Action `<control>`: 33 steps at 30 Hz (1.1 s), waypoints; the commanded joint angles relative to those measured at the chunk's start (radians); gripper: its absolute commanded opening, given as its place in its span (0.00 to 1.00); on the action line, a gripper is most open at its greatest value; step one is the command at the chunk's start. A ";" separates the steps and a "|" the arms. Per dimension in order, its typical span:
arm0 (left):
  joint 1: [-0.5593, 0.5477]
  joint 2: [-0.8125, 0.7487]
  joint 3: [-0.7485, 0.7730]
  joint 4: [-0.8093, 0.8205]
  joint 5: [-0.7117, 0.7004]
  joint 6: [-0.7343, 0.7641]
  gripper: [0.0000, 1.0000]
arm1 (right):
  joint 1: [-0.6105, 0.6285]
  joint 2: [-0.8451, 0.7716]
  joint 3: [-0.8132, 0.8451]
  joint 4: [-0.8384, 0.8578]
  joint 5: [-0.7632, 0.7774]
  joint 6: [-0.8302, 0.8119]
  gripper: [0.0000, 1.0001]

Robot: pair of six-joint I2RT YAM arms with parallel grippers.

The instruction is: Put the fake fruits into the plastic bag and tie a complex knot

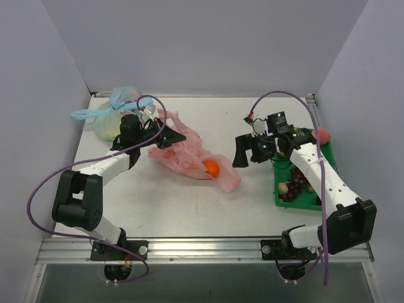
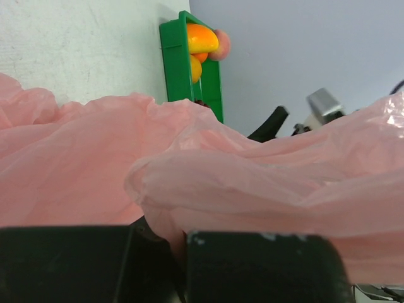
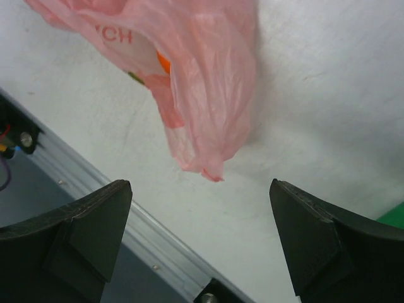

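Blue bag (image 1: 112, 118) sits just behind left pincer (image 1: 163, 131)

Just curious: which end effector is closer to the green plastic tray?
Right. The right end effector hangs open beside the green plastic tray; the left end effector, shut on the thin pink plastic bag, is far across.

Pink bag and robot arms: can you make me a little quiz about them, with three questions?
1. True or false: the right gripper is open and holds nothing.
2. What shows through the pink plastic bag? A an orange fruit; B a spoon; C a toy car.
3. Fill in: the left gripper is shut on the ____.
Key: 1 true; 2 A; 3 pink plastic bag.
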 commanded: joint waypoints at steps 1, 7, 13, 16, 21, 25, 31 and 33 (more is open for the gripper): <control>0.006 0.014 0.054 0.050 0.024 0.020 0.00 | 0.005 0.015 -0.088 -0.046 -0.169 0.109 0.96; 0.007 0.003 0.057 0.010 0.030 0.069 0.00 | 0.013 0.096 -0.209 0.090 -0.176 0.166 0.97; 0.006 -0.024 0.069 -0.063 0.026 0.146 0.03 | 0.011 0.165 -0.097 0.112 -0.300 0.114 0.23; 0.007 -0.039 0.135 -0.211 0.009 0.263 0.04 | -0.004 0.136 0.030 0.029 -0.395 0.088 0.00; 0.027 -0.050 0.361 -0.464 -0.068 0.512 0.09 | -0.021 -0.026 0.220 0.023 -0.489 0.316 0.00; 0.053 -0.027 0.484 -0.537 -0.088 0.584 0.17 | -0.021 -0.105 0.245 0.028 -0.472 0.375 0.00; 0.052 0.066 0.575 -0.617 -0.099 0.640 0.56 | 0.023 -0.167 0.138 0.067 -0.466 0.427 0.00; 0.053 0.089 0.586 -0.620 -0.082 0.617 0.67 | 0.036 -0.169 0.101 0.080 -0.415 0.438 0.00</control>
